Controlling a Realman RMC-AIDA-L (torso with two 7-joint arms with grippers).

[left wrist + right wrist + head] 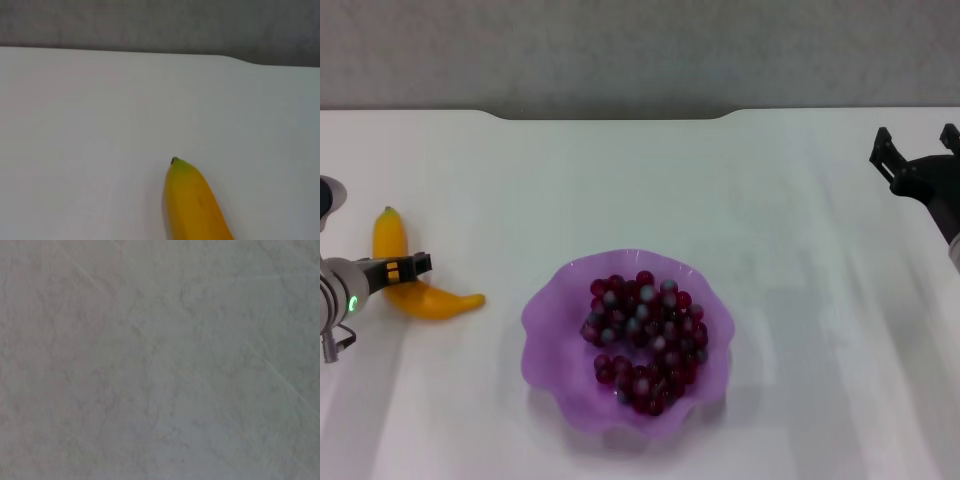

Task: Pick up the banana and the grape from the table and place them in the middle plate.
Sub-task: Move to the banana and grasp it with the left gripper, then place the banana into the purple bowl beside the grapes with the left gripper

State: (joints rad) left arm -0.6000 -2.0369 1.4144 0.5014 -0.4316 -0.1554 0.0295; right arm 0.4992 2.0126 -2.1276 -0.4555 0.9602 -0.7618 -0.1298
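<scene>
The banana (440,300) lies on the white table (650,180) at the left, with its dark-tipped end pointing away from me. My left gripper (418,266) reaches across the banana's middle from the left edge. The left wrist view shows the banana's tip end (195,205) on the table. The grape bunch (645,340) lies inside the purple middle plate (545,310). My right gripper (917,150) is open and empty, raised at the far right, well away from the plate.
The table's far edge (620,113) meets a grey wall. The right wrist view shows only a plain grey mottled surface (160,360).
</scene>
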